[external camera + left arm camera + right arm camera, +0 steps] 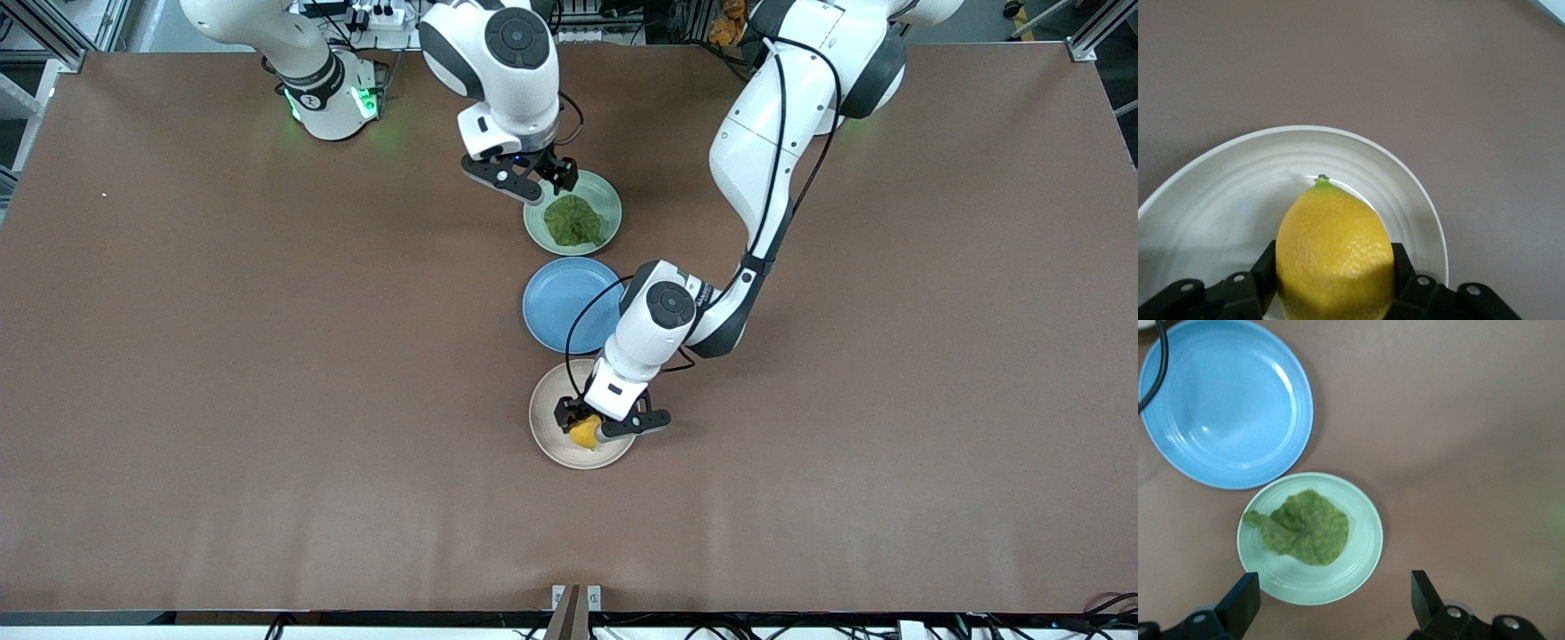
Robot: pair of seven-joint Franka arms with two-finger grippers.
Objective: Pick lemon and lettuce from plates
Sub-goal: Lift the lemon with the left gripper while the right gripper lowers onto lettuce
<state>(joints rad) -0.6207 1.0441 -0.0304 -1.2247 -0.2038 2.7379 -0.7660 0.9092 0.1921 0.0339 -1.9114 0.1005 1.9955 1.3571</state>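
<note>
Yellow oval lemon (1335, 257), green-tipped

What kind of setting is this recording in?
Probably a robotics lab bench: a brown-covered table with aluminium framing at its corners, cables and a power strip by the arms' bases.

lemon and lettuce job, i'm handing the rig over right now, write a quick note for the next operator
Left gripper: shut on the lemon, low over the beige plate, the plate nearest the front camera.
Right gripper: open, above the mint green plate; nothing held.
Lettuce: lying flat on the mint green plate.
Blue plate: between the two, nothing on it.
Done: lemon gripped, not clearly lifted.
Left: raise the lemon off its plate; bring the right gripper down, grip the lettuce and lift it.
</note>
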